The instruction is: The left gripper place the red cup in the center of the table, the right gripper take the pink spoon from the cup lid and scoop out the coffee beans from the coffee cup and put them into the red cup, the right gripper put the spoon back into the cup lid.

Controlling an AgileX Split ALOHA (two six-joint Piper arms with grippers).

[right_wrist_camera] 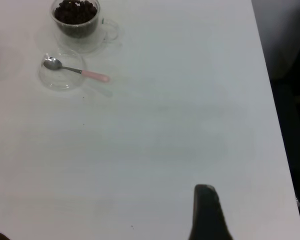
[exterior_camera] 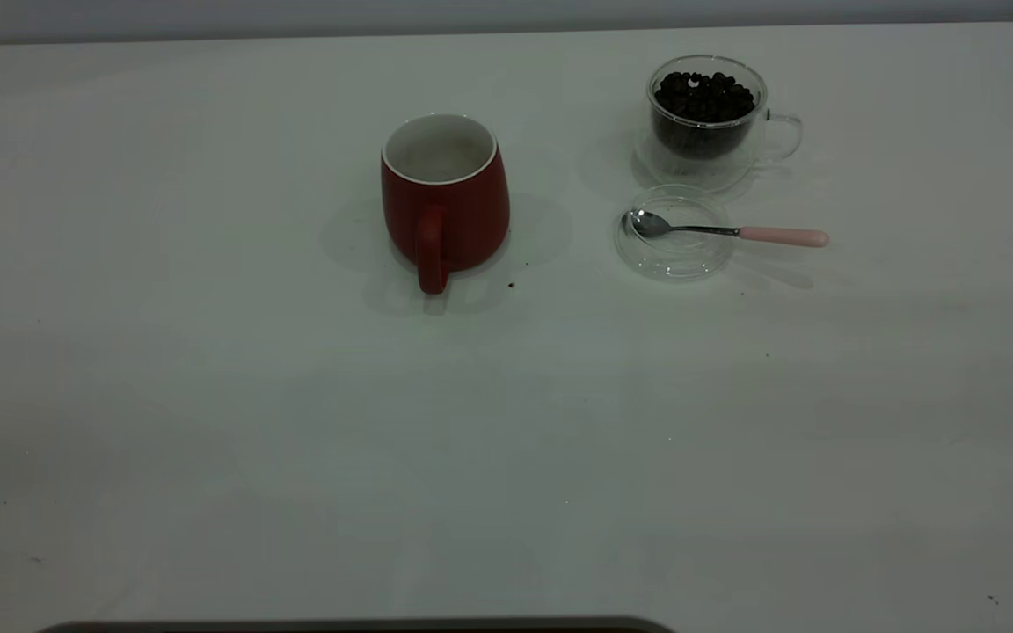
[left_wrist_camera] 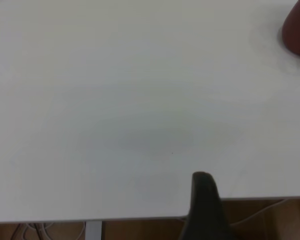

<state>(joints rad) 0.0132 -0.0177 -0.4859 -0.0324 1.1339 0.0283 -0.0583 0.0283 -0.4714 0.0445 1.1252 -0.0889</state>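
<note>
The red cup (exterior_camera: 445, 198) stands upright near the table's middle, handle toward the front; its edge also shows in the left wrist view (left_wrist_camera: 296, 30). The glass coffee cup (exterior_camera: 707, 119) full of coffee beans (exterior_camera: 704, 95) stands at the back right. In front of it lies the clear cup lid (exterior_camera: 674, 233) with the pink-handled spoon (exterior_camera: 731, 230) resting in it, handle pointing right. The right wrist view shows the coffee cup (right_wrist_camera: 76, 17), the lid (right_wrist_camera: 62, 71) and the spoon (right_wrist_camera: 77, 70) far off. Only a dark part of my left gripper (left_wrist_camera: 204, 200) and of my right gripper (right_wrist_camera: 206, 210) shows, each far from these things.
The white table (exterior_camera: 506, 422) has its front edge under the left gripper (left_wrist_camera: 140, 217) and its right edge near the right gripper (right_wrist_camera: 272, 120). A few dark specks (exterior_camera: 511, 285) lie by the red cup.
</note>
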